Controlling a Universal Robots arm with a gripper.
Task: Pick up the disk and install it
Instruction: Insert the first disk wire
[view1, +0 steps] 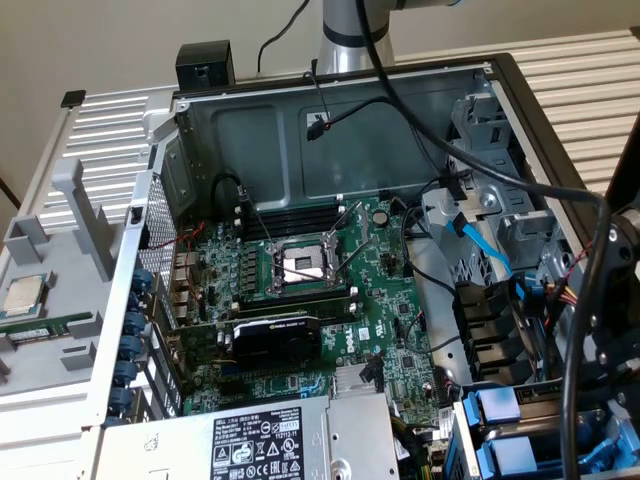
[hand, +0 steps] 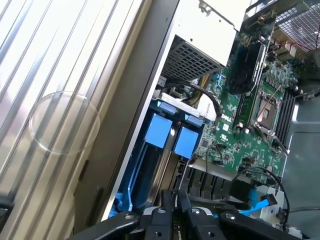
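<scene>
The disk stands edge-on in the drive bay at the case's corner, a thin silver-grey edge between bright blue carrier parts. My gripper is right at its near end, fingers drawn almost together on the carrier's edge. In the exterior view the blue carrier frames sit in the bay at the lower right. There the dark arm reaches down along the exterior view's right edge.
The open case holds a green motherboard with a bare processor socket, a black graphics card and a power supply. Blue and black cables cross near the bay. A grey tray at the exterior view's left carries a processor chip and memory stick.
</scene>
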